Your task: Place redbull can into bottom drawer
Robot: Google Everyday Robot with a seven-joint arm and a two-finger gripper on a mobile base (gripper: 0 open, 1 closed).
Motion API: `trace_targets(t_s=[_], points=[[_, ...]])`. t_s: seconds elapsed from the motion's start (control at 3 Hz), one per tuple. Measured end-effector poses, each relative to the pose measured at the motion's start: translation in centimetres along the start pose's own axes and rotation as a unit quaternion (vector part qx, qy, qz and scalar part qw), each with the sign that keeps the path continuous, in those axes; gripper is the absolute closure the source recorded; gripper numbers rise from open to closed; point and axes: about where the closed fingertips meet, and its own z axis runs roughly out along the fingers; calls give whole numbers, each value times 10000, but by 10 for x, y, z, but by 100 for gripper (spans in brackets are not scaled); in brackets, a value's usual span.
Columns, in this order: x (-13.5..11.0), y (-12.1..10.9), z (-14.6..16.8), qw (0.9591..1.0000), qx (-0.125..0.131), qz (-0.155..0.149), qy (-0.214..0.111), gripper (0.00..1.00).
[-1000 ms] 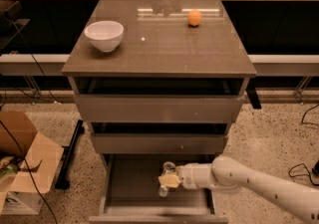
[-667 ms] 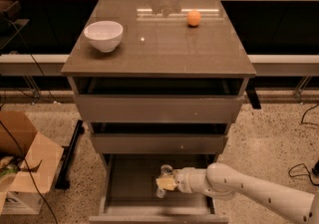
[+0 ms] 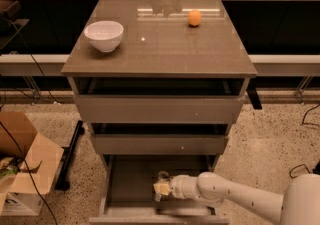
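The bottom drawer (image 3: 127, 184) is pulled out, showing its flat dark floor and its front edge at the bottom of the camera view. My gripper (image 3: 161, 189) reaches in from the right, inside the drawer near its middle. Its pale fingers are shut on the redbull can (image 3: 162, 175), whose shiny round top shows just above them. The can stands upright low over the drawer floor; its middle is hidden by the fingers. I cannot tell whether it touches the floor.
On the cabinet top stand a white bowl (image 3: 104, 34) at the left and a small orange ball (image 3: 194, 17) at the back right. The two upper drawers (image 3: 159, 110) stand slightly ajar. An open cardboard box (image 3: 22, 164) sits on the floor at the left.
My gripper has moved a little to the left and lower inside the bottom drawer, with the can still in it.
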Motion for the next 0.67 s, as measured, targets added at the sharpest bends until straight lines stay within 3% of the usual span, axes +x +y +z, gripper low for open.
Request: trace_targets(t_s=[0.33,0.67], points=[[10,-4,9,9998,169,-121,81,100],[39,-21,27,9970,573,-471,240,97]])
